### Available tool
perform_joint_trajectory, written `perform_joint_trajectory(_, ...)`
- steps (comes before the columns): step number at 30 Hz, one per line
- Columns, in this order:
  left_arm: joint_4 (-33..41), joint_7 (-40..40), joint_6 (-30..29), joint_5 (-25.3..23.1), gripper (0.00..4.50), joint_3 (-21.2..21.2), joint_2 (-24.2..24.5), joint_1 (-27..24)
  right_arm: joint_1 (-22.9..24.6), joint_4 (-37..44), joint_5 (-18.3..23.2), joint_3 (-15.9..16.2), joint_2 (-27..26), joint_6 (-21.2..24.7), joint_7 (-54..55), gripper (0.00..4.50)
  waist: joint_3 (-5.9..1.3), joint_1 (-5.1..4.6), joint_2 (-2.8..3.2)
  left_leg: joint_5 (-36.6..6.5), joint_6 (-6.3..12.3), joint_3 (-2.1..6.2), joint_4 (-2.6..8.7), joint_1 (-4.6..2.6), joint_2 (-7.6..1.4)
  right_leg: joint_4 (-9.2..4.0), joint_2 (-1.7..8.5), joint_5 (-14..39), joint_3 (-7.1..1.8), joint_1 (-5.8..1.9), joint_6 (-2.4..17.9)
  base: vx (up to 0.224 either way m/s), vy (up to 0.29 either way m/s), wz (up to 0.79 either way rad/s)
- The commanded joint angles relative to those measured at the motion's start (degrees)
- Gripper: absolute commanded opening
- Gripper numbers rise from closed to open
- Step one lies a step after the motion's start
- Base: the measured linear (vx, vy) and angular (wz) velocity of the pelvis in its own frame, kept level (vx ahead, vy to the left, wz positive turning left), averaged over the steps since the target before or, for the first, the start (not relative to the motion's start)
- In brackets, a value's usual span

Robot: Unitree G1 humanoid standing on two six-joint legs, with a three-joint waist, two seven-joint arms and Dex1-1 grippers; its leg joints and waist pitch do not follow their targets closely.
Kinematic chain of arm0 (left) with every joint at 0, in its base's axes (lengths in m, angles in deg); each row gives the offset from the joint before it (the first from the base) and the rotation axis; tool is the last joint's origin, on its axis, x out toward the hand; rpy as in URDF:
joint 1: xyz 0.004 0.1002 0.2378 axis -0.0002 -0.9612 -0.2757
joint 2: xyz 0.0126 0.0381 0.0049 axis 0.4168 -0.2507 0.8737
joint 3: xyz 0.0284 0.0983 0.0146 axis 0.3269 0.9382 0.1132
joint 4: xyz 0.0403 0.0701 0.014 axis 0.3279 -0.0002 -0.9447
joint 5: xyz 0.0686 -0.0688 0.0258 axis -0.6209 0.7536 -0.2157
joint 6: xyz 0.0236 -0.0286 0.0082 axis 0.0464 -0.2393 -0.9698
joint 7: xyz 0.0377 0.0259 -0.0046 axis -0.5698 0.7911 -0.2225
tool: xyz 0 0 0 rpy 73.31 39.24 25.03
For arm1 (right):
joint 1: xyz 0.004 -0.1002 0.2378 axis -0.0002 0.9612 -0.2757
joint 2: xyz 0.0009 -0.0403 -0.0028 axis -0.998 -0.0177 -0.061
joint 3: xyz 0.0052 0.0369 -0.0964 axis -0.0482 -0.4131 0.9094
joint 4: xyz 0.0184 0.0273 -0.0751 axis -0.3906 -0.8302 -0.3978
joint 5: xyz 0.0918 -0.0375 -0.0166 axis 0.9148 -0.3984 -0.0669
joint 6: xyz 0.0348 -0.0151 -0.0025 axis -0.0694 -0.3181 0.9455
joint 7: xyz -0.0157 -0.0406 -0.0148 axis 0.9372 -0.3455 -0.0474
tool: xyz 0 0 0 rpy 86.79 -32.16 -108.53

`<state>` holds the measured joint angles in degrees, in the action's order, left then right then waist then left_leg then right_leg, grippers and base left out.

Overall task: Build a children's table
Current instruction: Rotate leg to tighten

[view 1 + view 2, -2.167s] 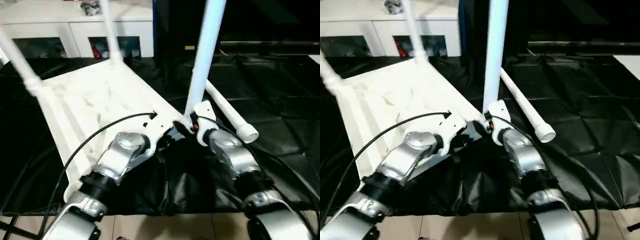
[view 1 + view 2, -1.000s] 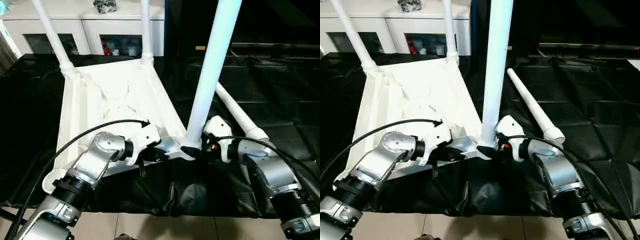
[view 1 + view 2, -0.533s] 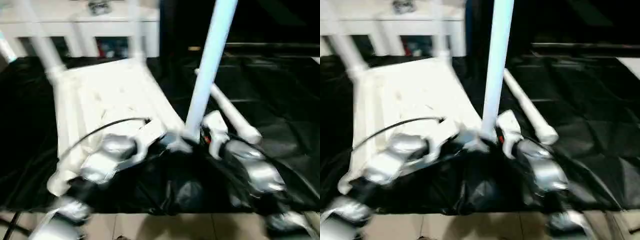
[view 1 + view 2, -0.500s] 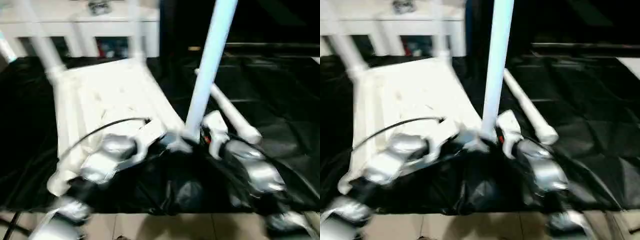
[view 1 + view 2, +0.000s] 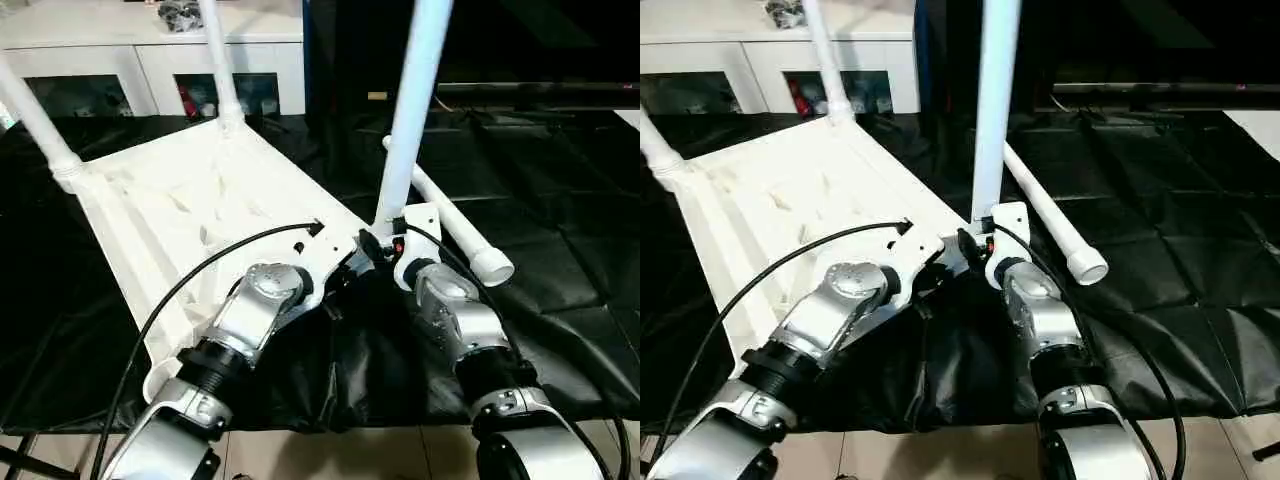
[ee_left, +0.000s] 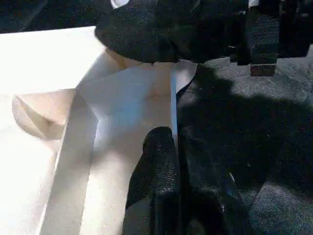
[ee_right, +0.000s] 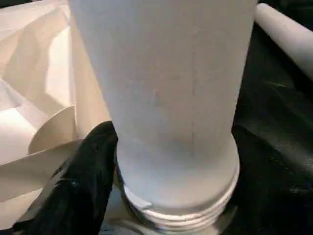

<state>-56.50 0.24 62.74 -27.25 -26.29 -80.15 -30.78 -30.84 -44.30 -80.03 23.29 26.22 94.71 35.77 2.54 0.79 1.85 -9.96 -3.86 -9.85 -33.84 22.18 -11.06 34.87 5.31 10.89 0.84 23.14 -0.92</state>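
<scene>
I see the tabletop (image 5: 200, 220) lying upside down, ribbed underside up, on the black-covered work table (image 5: 560, 250), angled so its near right corner sits between my two arms. Two legs (image 5: 222, 60) stand upright in the far corner sockets, and a third leg (image 5: 410, 120) stands in that near right corner; in my right wrist view its threaded end (image 7: 181, 205) sits at the socket, with rings of thread still exposed. The fourth leg (image 5: 455, 225) lies loose on the black cover just to the right of the upright one. My right gripper (image 5: 385, 245) is at the base of the third leg, one black finger (image 7: 83, 181) against it, and its jaws are partly open. My left gripper (image 6: 168, 161) pinches the thin edge wall of the tabletop beside that corner, one finger (image 6: 159, 171) on the inner side. White cabinets (image 5: 150, 60) stand behind the table.
</scene>
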Motion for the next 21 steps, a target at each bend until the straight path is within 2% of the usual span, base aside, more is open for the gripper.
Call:
perform_joint_trajectory(1, 2.72, 3.2, 4.94, 2.64, 0.0, 1.1, -0.56, -0.48, -0.45, -0.43, -0.35, 2.12, 0.55, -0.27, -2.17, 3.81, -3.66, 0.43, -0.83, -11.53, 2.99, -0.22, 3.88, -0.61, -0.83, -4.25, 1.38, 8.36, -0.57, -2.64, 13.03, 0.0, 0.0, 0.0)
perform_joint_trajectory(3, 2.97, 4.28, 5.88, 2.82, 0.0, 1.13, 0.28, -0.81, -0.08, 0.07, -1.51, 2.94, 2.27, -1.53, -2.75, 4.01, -3.65, 0.7, -0.83, -11.11, 2.96, -0.27, 3.83, -0.67, -0.87, -4.25, 1.39, 7.94, -0.59, -2.58, 13.13, 0.0, 0.0, 0.0)
perform_joint_trajectory(5, 3.54, 6.63, 6.97, 3.26, 0.0, 1.02, 1.84, -1.26, 1.57, 2.8, -1.43, 3.49, 5.03, -1.61, -6.47, 4.01, -3.58, 1.06, -0.89, -11.45, 3.08, -0.38, 3.81, -0.69, -0.85, -4.31, 1.42, 8.45, -0.66, -2.56, 12.91, 0.0, 0.0, 0.0)
perform_joint_trajectory(6, 4.07, 8.23, 7.37, 3.6, 0.0, 0.99, 2.9, -1.57, 3.02, 5.33, -1.19, 4.28, 6.84, -1.19, -9.82, 4.01, -3.53, 1.44, -0.67, -11.99, 3.23, -0.35, 3.85, -0.82, -0.86, -4.37, 1.33, 8.77, -0.66, -2.6, 12.38, 0.0, 0.0, 0.0)
perform_joint_trajectory(8, 4.74, 10.41, 7.54, 4.04, 0.0, 1.02, 4.26, -1.93, 5.19, 9.05, -1.15, 5.91, 9.39, -0.88, -14.73, 4.01, -3.52, 1.69, -0.85, -11.48, 3.5, -0.38, 3.86, -0.74, -0.94, -4.29, 1.29, 8.0, -0.7, -2.63, 12.24, 0.0, 0.0, 0.0)
perform_joint_trajectory(9, 5.02, 11.43, 7.68, 4.2, 0.0, 1.05, 4.85, -2.09, 6.13, 10.66, -1.23, 6.67, 10.51, -0.76, -16.85, 4.01, -3.53, 1.77, -0.66, -11.65, 3.53, -0.36, 3.87, -0.77, -0.97, -4.29, 1.24, 7.67, -0.68, -2.64, 12.2, 0.0, 0.0, 0.0)
perform_joint_trajectory(10, 5.28, 12.63, 7.85, 4.37, 0.0, 1.11, 5.52, -2.25, 7.13, 12.31, -1.45, 7.53, 11.82, -0.74, -19.16, 4.01, -3.5, 1.65, -0.68, -11.57, 3.5, -0.28, 3.95, -0.57, -0.97, -4.16, 1.27, 7.33, -0.67, -2.7, 12.33, 0.0, 0.0, 0.0)
perform_joint_trajectory(12, 5.82, 15.46, 8.49, 4.78, 0.0, 1.39, 7.04, -2.61, 9.12, 15.46, -2.01, 9.35, 14.9, -0.88, -24.02, 4.01, -3.45, 1.75, -0.58, -12.29, 3.48, -0.26, 3.92, -0.63, -0.98, -4.28, 1.32, 8.14, -0.69, -2.68, 12.26, 0.0, 0.0, 0.0)
perform_joint_trajectory(15, 7.09, 20.5, 9.8, 6.12, 0.0, 1.92, 9.24, -3.21, 11.37, 19.94, 0.73, 11.12, 18.91, 0.31, -32.4, 4.01, -3.41, 1.68, -0.56, -13.15, 3.44, -0.21, 4.02, -0.6, -1.05, -4.32, 1.35, 9.26, -0.73, -2.63, 12.32, 0.0, 0.0, 0.0)
perform_joint_trajectory(16, 7.15, 20.87, 9.87, 6.2, 0.0, 1.99, 9.4, -3.22, 11.5, 20.24, 1.05, 11.21, 19.14, 0.42, -32.97, 4.01, -3.41, 1.72, -0.5, -13.92, 3.45, -0.23, 4.02, -0.81, -1.06, -4.46, 1.31, 9.9, -0.72, -2.58, 12.46, 0.0, 0.0, 0.0)
perform_joint_trajectory(20, 7.56, 23.09, 10.15, 6.55, 0.0, 2.57, 10.35, -3.38, 11.68, 20.67, 1.85, 11.52, 19.8, 0.29, -34.79, 4.01, -3.42, 1.58, -0.41, -13.88, 3.19, -0.19, 4.07, -0.78, -1.15, -4.37, 1.36, 9.88, -0.74, -2.42, 13.1, 0.0, 0.0, 0.0)
perform_joint_trajectory(21, 8.36, 27.28, 10.19, 6.88, 0.0, 4.01, 12.22, -3.73, 11.62, 20.66, 1.75, 11.99, 20.31, -0.31, -36.74, 4.01, -3.48, 1.69, -0.49, -13.63, 3.17, -0.18, 4.06, -0.84, -1.19, -4.3, 1.41, 9.5, -0.73, -2.41, 13.32, 0.0, 0.0, 0.0)
